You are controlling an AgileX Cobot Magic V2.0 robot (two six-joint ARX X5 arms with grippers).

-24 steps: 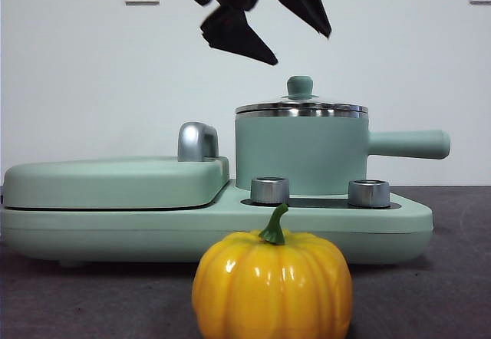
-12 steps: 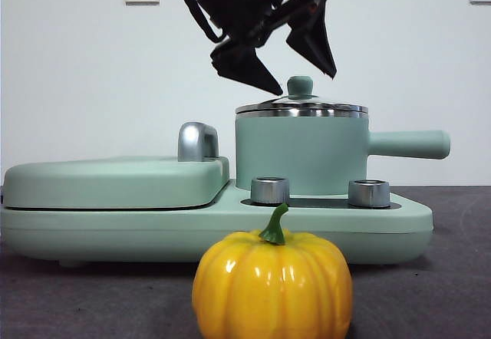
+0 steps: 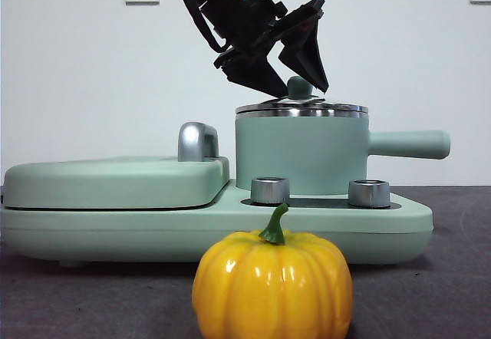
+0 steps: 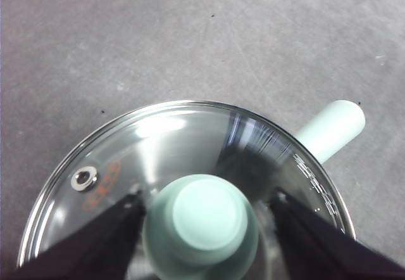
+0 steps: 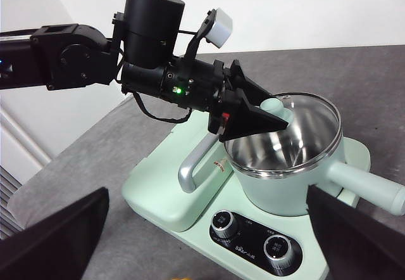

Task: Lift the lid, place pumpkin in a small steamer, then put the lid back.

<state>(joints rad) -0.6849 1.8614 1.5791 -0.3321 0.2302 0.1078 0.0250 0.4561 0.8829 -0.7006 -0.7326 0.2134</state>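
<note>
The glass lid [image 3: 301,110] sits on the small steamer [image 3: 299,155], a mint-green pot with a straight side handle [image 3: 406,144]. My left gripper [image 3: 301,92] is down over the lid, its jaws open on either side of the mint knob [image 4: 209,213], close to it. The lid [image 4: 183,134] fills the lower part of the left wrist view. The pumpkin [image 3: 272,285] stands on the grey table in front of the appliance, close to the front camera. My right gripper [image 5: 209,194] hangs high above the table, open and empty, looking down on the steamer [image 5: 285,191].
The steamer stands on a wide mint-green appliance base [image 3: 115,228] with two silver knobs [image 3: 270,190]. A flat mint cover [image 3: 115,179] with a chrome handle [image 3: 196,141] lies to the pot's left. A white wall is behind.
My left gripper has come down from above the pot and its open jaws now straddle the lid's knob. Lid, steamer and pumpkin have not moved.
</note>
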